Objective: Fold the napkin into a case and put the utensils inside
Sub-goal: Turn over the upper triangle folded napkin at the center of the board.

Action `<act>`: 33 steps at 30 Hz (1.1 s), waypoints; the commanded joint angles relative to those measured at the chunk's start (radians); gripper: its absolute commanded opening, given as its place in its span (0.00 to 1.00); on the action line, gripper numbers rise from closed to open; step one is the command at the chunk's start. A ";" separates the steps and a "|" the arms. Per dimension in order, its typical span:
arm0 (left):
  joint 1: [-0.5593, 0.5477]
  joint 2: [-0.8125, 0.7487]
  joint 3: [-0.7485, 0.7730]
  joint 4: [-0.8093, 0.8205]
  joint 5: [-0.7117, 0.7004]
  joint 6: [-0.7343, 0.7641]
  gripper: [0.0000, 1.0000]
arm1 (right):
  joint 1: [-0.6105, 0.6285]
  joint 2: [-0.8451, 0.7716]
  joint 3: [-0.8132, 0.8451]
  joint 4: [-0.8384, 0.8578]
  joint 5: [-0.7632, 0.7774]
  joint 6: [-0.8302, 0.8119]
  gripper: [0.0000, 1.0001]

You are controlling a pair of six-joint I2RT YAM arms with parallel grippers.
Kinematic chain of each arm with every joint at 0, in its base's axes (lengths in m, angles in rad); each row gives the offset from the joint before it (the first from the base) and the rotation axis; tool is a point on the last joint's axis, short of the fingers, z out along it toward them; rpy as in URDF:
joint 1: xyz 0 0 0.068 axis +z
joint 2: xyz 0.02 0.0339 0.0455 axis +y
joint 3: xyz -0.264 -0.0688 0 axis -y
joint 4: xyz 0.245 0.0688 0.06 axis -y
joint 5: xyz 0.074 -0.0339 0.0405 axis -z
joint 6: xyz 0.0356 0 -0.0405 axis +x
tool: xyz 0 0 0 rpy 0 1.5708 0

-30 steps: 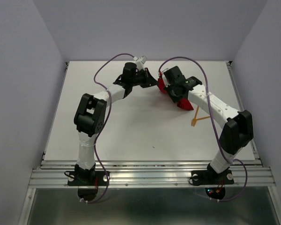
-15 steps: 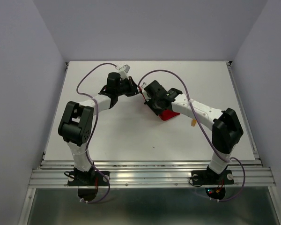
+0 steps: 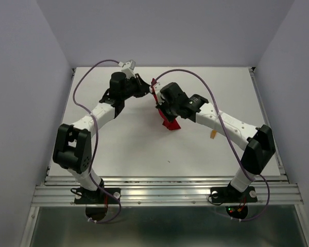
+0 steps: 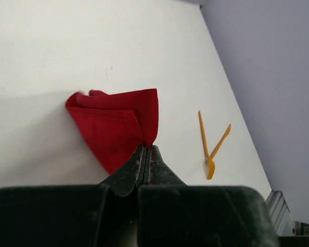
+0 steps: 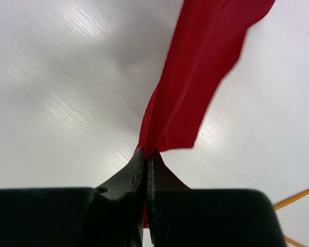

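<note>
Step in hand: most likely a fold of the napkin (image 4: 113,123). Both arms hold it, and no narrow case is formed yet.
Left pincer (image 4: 147,154): clenched on one corner of the red cloth, with the tips pressed together.
Right pincer (image 5: 144,157): also clenched on the cloth, which runs away from its tips as a taut red band.
Napkin: above the far middle of the tabletop (image 3: 123,144), between the two pincers. It is fully lifted and already doubled in loose layers. Its far part is held up off the surface.
Utensils (image 4: 208,159): two orange pieces that cross each other, lying to the right of the napkin and well apart from it.
Advice: both corners should travel together at the same height, so that the edge stays straight. The held edge should come down on the opposite edge before either grip is released.
Risk: uneven pulling could twist the layers or drag the cloth toward the utensils.
</note>
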 commanded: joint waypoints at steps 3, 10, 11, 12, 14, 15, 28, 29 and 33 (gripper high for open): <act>0.019 -0.210 0.130 -0.068 -0.144 0.047 0.00 | 0.090 -0.025 0.151 0.013 -0.094 0.024 0.01; 0.049 -0.340 0.184 -0.218 -0.260 0.121 0.00 | 0.143 -0.011 0.196 0.078 -0.163 0.037 0.01; 0.049 -0.345 0.191 -0.241 -0.270 0.136 0.00 | 0.143 -0.028 0.190 0.090 -0.155 0.042 0.01; 0.049 -0.342 0.204 -0.249 -0.280 0.139 0.00 | 0.143 -0.037 0.178 0.110 -0.142 0.042 0.01; 0.049 -0.331 0.214 -0.265 -0.284 0.141 0.00 | 0.143 -0.050 0.171 0.116 -0.117 0.043 0.01; 0.049 -0.317 0.219 -0.265 -0.280 0.133 0.00 | 0.134 -0.056 0.170 0.116 -0.087 0.040 0.01; -0.106 0.043 0.443 -0.173 -0.201 0.038 0.00 | -0.139 -0.200 0.029 0.078 0.009 -0.015 0.01; -0.120 0.080 0.530 -0.168 -0.189 0.023 0.00 | -0.173 -0.214 0.029 0.057 0.032 -0.022 0.01; -0.186 0.265 0.790 -0.153 -0.126 -0.011 0.00 | -0.241 -0.237 0.053 0.017 0.159 -0.059 0.01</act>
